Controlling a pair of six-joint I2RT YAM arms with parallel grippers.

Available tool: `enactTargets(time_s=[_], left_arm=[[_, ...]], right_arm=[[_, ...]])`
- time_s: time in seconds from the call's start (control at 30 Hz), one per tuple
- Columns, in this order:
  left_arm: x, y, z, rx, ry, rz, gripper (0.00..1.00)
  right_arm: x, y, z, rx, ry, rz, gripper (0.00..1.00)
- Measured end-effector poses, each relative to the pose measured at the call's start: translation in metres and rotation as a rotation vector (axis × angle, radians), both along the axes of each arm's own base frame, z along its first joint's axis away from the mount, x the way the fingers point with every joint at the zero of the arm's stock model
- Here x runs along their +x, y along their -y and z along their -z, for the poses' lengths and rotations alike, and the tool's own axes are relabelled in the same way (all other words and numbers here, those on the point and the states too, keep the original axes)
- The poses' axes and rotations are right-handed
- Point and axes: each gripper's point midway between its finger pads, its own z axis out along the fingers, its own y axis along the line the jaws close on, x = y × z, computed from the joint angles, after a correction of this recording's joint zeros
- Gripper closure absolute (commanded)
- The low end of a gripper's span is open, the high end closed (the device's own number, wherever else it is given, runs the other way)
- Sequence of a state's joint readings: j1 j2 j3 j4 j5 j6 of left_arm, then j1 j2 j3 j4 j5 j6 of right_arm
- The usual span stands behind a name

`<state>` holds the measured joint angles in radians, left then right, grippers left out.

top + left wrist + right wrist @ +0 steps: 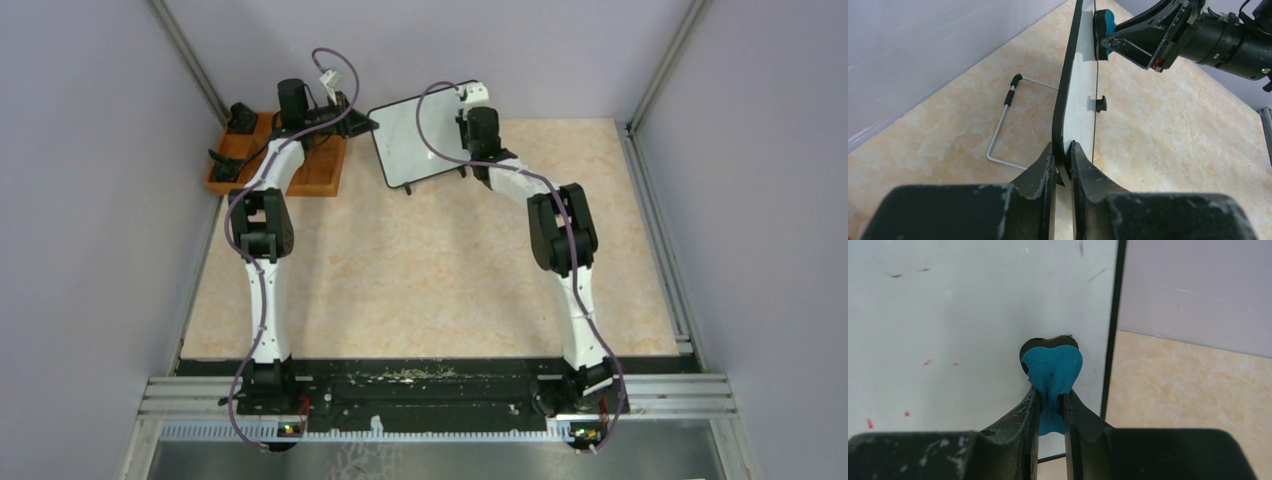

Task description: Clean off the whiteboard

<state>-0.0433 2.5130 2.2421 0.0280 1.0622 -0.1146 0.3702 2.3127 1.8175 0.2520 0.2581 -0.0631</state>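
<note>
Shows the whiteboard (415, 145) at the far middle of the surface (420, 290), just right of an orange tray (325, 175), standing on edge with its white face toward the right arm. Finds the left claw (1062, 150) clamped on the board's black frame at the left edge, steadying it. Finds the right claw (1050, 397) pinched shut on a blue eraser (1053, 362), set against the white face close to the right frame.

Leaves little to wipe: a few red specks (927, 362) low and left of the eraser, plus faint dark marks (895, 275) near the top; looks close to finished, as a judgement.

To do this step well: hold the left grip firm to stop any swing or tilt under the push; sweep the eraser leftward over the specks with light, even pressure; keep the pad flat, not on its corner; overlap each pass; stop short of the left claw; then move up for the dark marks. Avoid pushing hard: risks twisting the board in the left grip, or dragging the eraser out of the right claw.
</note>
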Motion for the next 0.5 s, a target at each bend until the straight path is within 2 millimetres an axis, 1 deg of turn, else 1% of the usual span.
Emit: enactTargets(time_s=[0.07,0.2,0.3,0.43,0.5], left_arm=[[0.000,0.000,0.000,0.000,-0.002,0.001,1.00],[-0.001,0.000,0.000,-0.001,-0.003,0.003,1.00],[-0.001,0.000,0.000,-0.001,-0.002,0.003,1.00],[-0.001,0.000,0.000,-0.001,-0.003,0.004,1.00],[-0.001,0.000,0.000,-0.001,-0.003,0.004,1.00]], right_arm=[[-0.003,-0.013,-0.002,-0.004,-0.003,-0.025,1.00],[-0.009,-0.042,-0.013,0.011,0.014,-0.093,1.00],[-0.016,-0.063,-0.014,0.018,0.017,-0.144,1.00],[-0.025,-0.085,-0.014,0.024,0.015,-0.195,1.00],[-0.027,-0.090,-0.013,0.023,0.011,-0.204,1.00]])
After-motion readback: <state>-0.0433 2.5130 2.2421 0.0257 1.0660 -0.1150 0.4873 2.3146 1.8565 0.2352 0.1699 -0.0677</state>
